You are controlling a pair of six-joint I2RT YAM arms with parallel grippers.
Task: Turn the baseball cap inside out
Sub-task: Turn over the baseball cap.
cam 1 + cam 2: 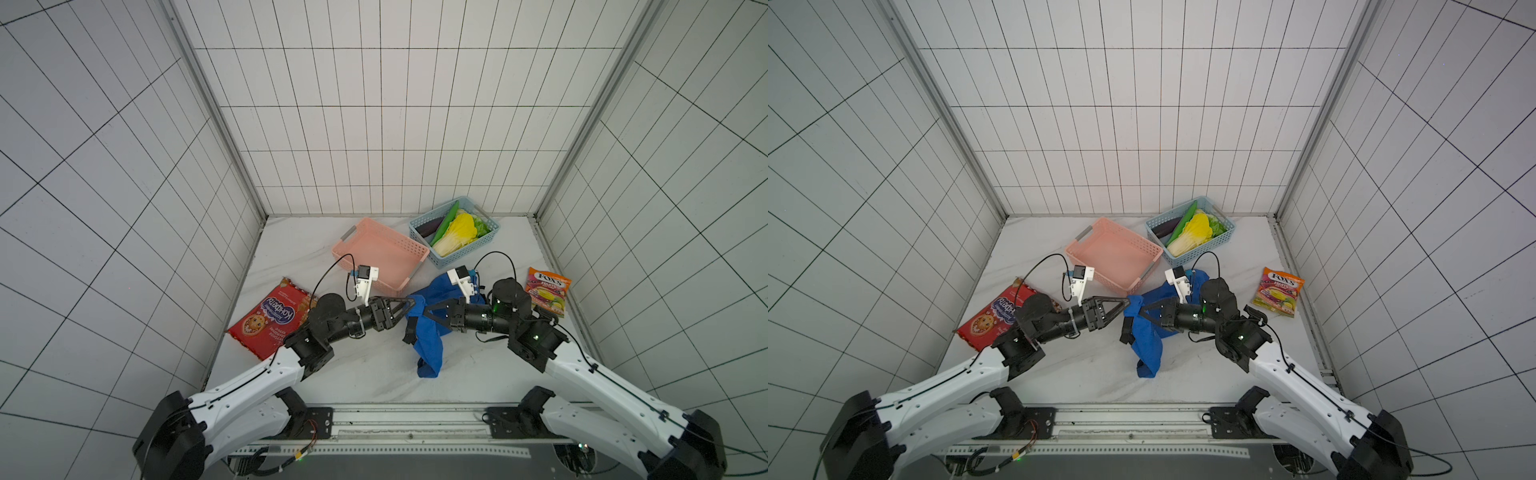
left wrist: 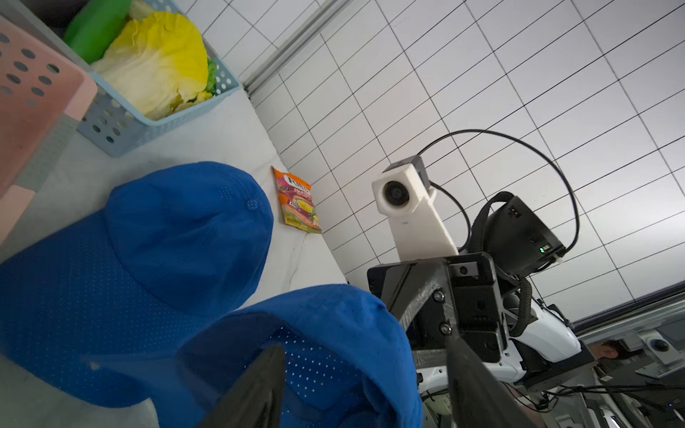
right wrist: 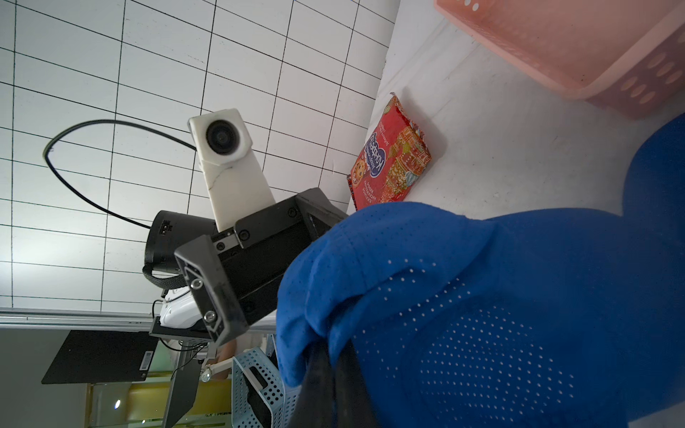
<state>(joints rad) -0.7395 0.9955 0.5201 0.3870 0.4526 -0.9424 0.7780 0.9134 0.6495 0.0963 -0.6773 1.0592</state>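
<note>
The blue baseball cap (image 1: 430,336) (image 1: 1148,336) hangs crumpled between my two arms at mid table, its lower end in the air above the surface. My right gripper (image 1: 424,312) (image 3: 335,352) is shut, pinching a fold of the cap's perforated fabric (image 3: 482,296). From the other side, my left gripper (image 1: 409,306) (image 2: 365,348) reaches in. Its jaws stand apart, with the cap's edge (image 2: 333,333) lying between them. The cap's crown with its top button (image 2: 252,203) hangs behind. A black strap (image 1: 409,328) dangles from the cap.
A pink basket (image 1: 422,251) stands just behind the left gripper. A light blue basket (image 1: 465,253) with toy vegetables sits at the back right. A red cookie bag (image 1: 270,320) lies at the left wall, a Fox's candy bag (image 1: 546,293) at the right wall.
</note>
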